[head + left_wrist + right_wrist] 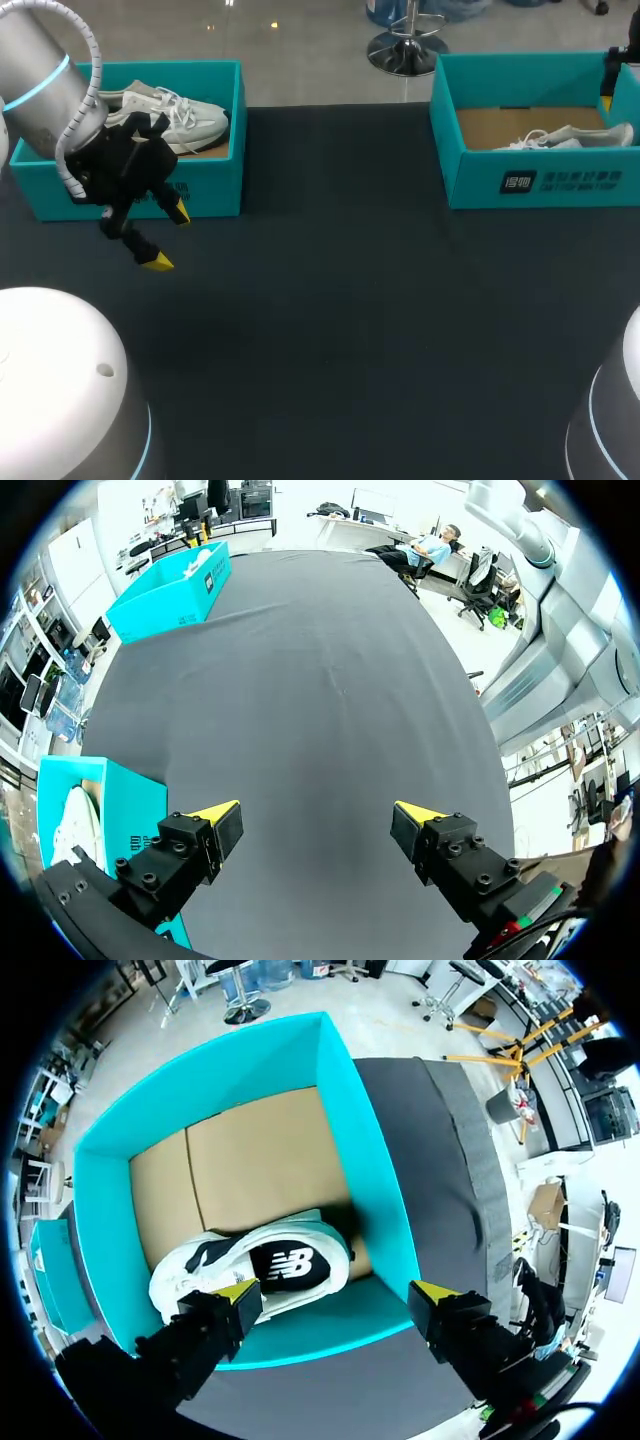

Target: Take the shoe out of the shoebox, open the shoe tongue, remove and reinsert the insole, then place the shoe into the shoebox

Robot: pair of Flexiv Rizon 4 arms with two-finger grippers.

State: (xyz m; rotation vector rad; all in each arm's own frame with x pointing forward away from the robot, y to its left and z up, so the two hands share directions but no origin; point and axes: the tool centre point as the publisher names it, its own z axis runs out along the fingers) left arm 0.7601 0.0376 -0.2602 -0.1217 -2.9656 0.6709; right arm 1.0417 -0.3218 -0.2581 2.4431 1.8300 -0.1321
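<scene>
The left gripper hangs wide open, holding nothing, over the table near its left edge, just in front of the left shoebox, which holds a pale shoe. The right gripper is spread wide above the right shoebox at the far right corner, holding nothing; a white shoe lies inside by the box wall. The boxes stand well apart along the far edge

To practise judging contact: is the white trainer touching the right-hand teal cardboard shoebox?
Touching. Right wrist view: the white trainer lies inside the teal shoebox, resting on its brown floor.
</scene>
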